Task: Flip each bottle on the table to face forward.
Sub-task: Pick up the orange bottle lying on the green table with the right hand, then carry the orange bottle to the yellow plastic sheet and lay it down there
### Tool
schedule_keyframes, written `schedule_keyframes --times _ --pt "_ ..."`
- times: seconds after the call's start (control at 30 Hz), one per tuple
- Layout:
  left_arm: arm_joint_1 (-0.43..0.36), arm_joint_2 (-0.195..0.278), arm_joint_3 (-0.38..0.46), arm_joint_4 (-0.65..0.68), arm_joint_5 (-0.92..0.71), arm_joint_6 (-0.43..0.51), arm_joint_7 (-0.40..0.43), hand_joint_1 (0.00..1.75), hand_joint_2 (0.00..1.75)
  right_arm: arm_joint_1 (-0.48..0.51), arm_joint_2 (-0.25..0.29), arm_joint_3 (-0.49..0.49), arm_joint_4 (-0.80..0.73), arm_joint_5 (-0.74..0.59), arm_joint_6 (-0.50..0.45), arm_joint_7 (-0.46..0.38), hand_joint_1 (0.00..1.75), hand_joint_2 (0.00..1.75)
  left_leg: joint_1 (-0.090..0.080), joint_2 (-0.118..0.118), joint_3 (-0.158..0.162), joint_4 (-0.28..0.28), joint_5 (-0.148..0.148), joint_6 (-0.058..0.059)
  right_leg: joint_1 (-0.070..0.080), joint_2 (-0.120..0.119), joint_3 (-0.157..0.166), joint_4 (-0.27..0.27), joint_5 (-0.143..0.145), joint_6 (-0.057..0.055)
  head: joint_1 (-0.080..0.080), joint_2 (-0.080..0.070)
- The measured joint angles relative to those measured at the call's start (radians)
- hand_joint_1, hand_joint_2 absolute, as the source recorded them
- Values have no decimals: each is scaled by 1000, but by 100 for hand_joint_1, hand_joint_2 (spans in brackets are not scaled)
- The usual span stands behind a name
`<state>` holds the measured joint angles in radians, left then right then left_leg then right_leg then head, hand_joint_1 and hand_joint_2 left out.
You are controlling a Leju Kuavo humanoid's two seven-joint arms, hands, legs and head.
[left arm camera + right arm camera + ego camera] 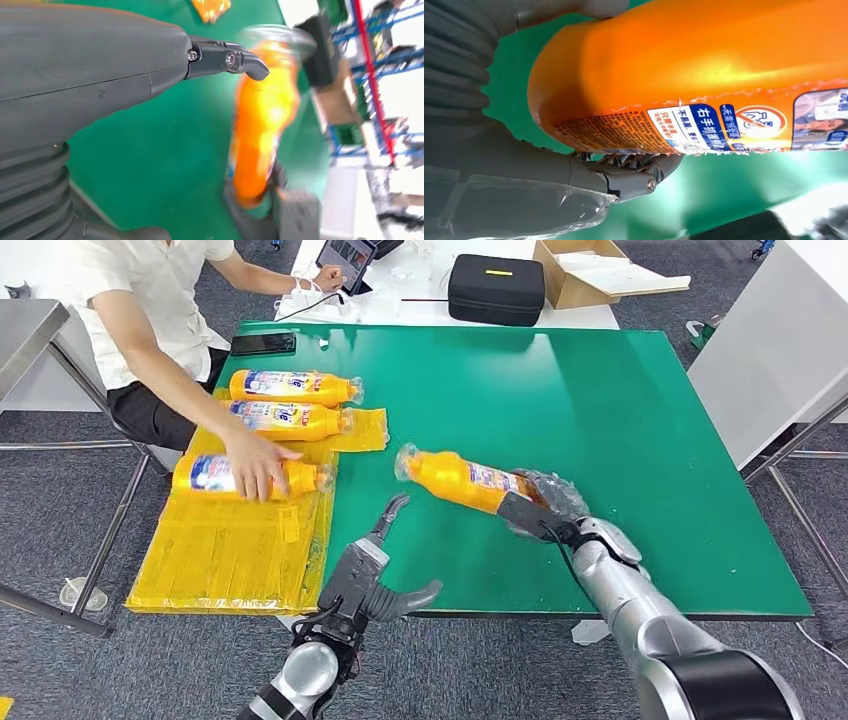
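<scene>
My right hand (pixel 545 505) grips an orange bottle (pixel 460 478) by its base, holding it on its side just above the green table (pixel 600 410), its clear cap pointing left. The same orange bottle (pixel 704 80) has its label edge showing in the right wrist view, and appears blurred as the orange bottle (pixel 262 125) in the left wrist view. My left hand (pixel 370 575) hovers open at the table's front edge, fingers spread, holding nothing. Three more orange bottles (pixel 290 387) (pixel 285 420) (pixel 245 478) lie on yellow sheets (pixel 235 540) at the left; a person's hand (pixel 258 462) rests on the nearest.
A person sits at the table's far left corner. A black phone (pixel 262 343) lies on the table's back left. Behind the table stand a black case (pixel 495 288), a cardboard box (pixel 590 270) and a tablet (pixel 345 262). A white table (pixel 770 350) stands to the right.
</scene>
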<state>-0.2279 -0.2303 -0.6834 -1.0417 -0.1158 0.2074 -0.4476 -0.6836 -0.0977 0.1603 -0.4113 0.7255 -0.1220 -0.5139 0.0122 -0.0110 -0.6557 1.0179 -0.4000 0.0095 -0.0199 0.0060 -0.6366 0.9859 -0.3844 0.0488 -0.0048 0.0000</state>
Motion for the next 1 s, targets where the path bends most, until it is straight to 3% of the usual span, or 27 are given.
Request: schedule_keyframes --times 0.17,0.37,0.5,0.7,1.0 --pt "16 4 2 -27 45 41 -31 0 175 67 40 -102 -71 -248 131 -100 175 175 0 -1 0 0 0 0 0 0 0 0 0 0 0 0" --pt "34 11 14 -45 86 71 -54 0 175 128 57 -161 -151 -391 197 -98 175 175 0 -1 0 0 0 0 -1 0 0 0 0 0 0 0" --pt "39 7 35 -50 211 88 -83 0 175 187 81 -168 -247 -500 252 -65 175 175 0 -1 0 0 0 0 0 0 0 0 0 0 0 0" --pt "34 3 45 -56 401 -94 -100 0 175 239 102 -28 -346 -493 386 -23 175 175 0 1 0 0 0 0 0 0 -1 0 0 0 0 0" --pt "17 -7 57 -80 469 -180 -110 0 175 253 121 234 -365 -437 411 -79 175 175 0 1 0 0 0 0 0 0 -1 0 0 0 0 0"
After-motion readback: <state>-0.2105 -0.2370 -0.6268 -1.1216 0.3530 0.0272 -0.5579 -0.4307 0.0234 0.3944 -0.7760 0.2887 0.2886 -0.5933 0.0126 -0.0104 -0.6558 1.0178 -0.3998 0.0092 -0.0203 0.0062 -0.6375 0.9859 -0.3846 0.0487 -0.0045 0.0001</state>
